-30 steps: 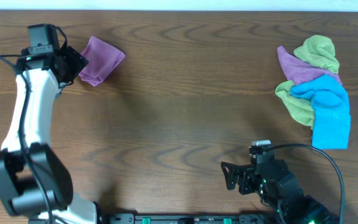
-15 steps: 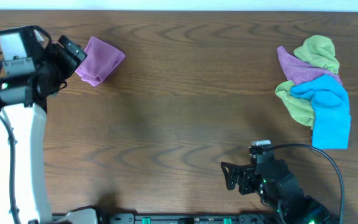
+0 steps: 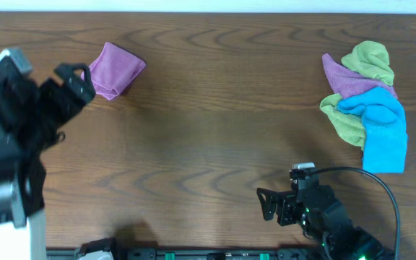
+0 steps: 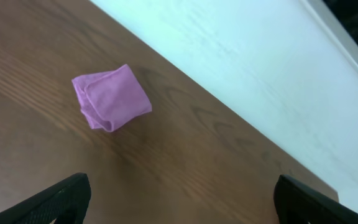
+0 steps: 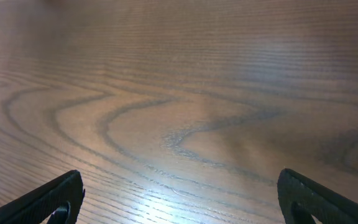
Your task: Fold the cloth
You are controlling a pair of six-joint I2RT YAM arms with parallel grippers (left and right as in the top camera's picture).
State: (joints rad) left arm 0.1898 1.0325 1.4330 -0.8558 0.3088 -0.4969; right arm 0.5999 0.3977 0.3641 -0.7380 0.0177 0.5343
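Left arm (image 3: 9, 123) now back from the cloth (image 3: 114, 68), both arms' jaws spread; other cloths (image 3: 370, 119) only overhead.

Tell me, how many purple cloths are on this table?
2. A folded purple cloth lies alone at the far left. A crumpled purple cloth sits in the right-hand heap, among green cloths and a blue cloth. More could be hidden under it.
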